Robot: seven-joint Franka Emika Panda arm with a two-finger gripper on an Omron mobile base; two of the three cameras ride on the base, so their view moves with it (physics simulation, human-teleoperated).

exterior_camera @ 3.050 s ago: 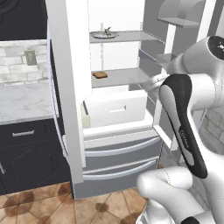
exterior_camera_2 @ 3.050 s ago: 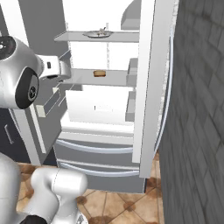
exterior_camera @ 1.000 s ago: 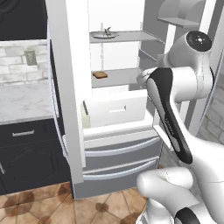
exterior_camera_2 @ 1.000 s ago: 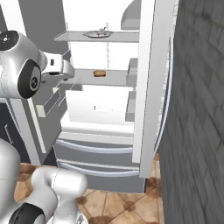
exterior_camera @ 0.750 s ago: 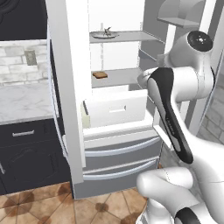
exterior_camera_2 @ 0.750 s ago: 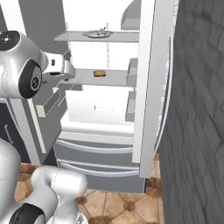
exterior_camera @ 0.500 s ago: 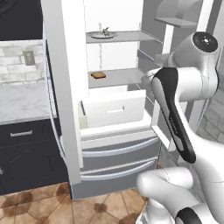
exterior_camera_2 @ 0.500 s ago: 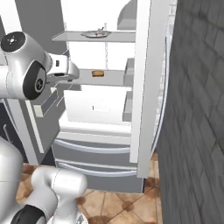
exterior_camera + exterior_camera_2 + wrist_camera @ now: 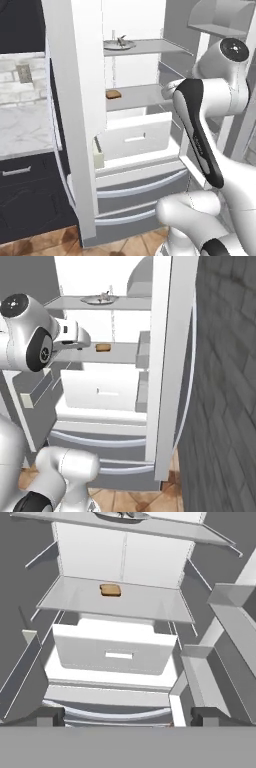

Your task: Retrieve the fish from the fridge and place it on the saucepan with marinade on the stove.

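White-walled and wide open, the fridge is faced by the arm, so the retrieval step is judged under way. The arm is folded high at the near right, its hand levelled toward the shelves. On the far top shelf the fish is seen lying in a shallow dish. The gripper is spread fully, empty. A raised, forward reach is called for next.

Open fridge; brown item on shelf; white drawer below.
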